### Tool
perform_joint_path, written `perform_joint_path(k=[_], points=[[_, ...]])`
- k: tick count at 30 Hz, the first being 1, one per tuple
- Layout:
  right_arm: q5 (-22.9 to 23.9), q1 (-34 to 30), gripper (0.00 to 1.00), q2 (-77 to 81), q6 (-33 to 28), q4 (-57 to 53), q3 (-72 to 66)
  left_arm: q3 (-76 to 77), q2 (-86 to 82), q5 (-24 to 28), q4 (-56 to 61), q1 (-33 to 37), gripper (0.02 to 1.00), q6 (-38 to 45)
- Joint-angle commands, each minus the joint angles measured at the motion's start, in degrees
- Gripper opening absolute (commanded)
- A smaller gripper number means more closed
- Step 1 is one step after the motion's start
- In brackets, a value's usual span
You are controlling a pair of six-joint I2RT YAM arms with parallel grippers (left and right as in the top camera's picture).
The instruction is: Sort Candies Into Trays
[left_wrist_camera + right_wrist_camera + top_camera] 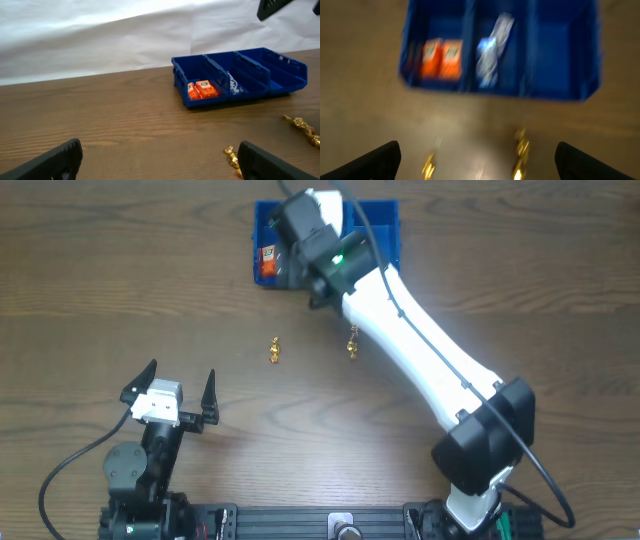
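A blue tray [385, 225] with three compartments stands at the back of the table. Its left compartment holds orange candies [441, 59], the middle one two silver-blue wrappers [492, 49]. The same tray [280, 75] and orange candies [202, 90] show in the left wrist view. Two gold-wrapped candies [274, 349] [352, 344] lie on the wood in front of the tray. My right gripper [476, 160] hangs open above the table just before the tray, with the gold candies [521, 150] below it. My left gripper [172, 388] stands open near the front left, holding nothing.
The wooden table [120, 290] is bare to the left and right of the tray. The right arm [420, 350] stretches diagonally across the right-middle of the table. A white cloth backdrop [100, 35] hangs behind the far edge.
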Motion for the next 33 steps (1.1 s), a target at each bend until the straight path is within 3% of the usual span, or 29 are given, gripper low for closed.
perform_joint_path(k=[1,14,23,33], points=[[-5.0,4.0,1.000,1.2,7.8,-1.9,-2.7,-1.4,-0.3,1.0,-1.8,-0.1,0.996,0.6],[-6.3,11.4,0.961,8.7,12.4,2.9,-7.6,-1.4,-0.3,1.0,-1.8,-0.1,0.996,0.6],[-7.6,11.5,0.954,15.9,15.0,4.5,-7.6,-1.4,-0.3,1.0,-1.8,-0.1,0.996,0.6],[-6.9,10.6,0.849,19.0,15.4,7.8,-7.6,-1.4,-0.3,1.0,-1.8,-0.1,0.996,0.6]])
